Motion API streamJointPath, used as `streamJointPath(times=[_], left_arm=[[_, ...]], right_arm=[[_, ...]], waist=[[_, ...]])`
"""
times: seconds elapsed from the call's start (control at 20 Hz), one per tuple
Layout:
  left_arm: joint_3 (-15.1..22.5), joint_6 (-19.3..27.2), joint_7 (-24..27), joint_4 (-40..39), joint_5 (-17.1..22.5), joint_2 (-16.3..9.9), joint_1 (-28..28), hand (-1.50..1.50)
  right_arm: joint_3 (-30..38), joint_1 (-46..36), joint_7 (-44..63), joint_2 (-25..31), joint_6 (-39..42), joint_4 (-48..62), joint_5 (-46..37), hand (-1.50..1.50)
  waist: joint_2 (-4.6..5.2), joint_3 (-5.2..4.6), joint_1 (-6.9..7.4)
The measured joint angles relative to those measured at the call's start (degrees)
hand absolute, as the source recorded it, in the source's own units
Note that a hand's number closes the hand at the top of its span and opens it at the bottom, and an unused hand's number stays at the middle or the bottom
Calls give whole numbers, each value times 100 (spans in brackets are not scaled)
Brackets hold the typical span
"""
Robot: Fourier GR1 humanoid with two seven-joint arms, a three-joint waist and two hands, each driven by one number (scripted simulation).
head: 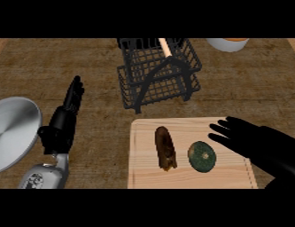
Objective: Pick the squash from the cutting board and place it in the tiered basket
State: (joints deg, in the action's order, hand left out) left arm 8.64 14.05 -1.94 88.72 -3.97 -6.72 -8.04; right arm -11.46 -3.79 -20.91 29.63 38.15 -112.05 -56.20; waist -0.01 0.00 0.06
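A pale wooden cutting board [189, 177] lies at the lower middle of the counter. On it sits a round dark green squash [202, 156], and to its left a long brown vegetable [165, 148]. The black wire tiered basket [157, 71] stands behind the board, apart from it. My right hand [258, 142] hovers open over the board's right part, its fingers [220, 133] stretched toward the squash and a little right of it, not touching. My left hand [64, 119] rests open at the left, fingers pointing up.
A round grey metal lid or plate [5, 133] lies at the far left beside my left forearm. A white bowl with orange contents [228, 43] shows at the top right edge. A pale wooden handle tops the basket's arched frame.
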Motion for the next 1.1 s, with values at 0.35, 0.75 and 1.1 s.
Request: streamJointPath(times=[0.35,0.75,1.1], left_arm=[[-73,-67,-83,64,-173,106,-2,0],[-220,-224,-81,120,-227,147,26,0],[-257,-254,-130,132,-338,266,43,0]], right_arm=[[-54,-23,-198,-217,-74,205,-193,-150],[-361,-183,27,-641,71,423,-492,-150],[-622,-194,158,-936,127,546,-808,-150]], waist=[[-1,0,-5],[0,-1,0],[-1,-1,-2]])
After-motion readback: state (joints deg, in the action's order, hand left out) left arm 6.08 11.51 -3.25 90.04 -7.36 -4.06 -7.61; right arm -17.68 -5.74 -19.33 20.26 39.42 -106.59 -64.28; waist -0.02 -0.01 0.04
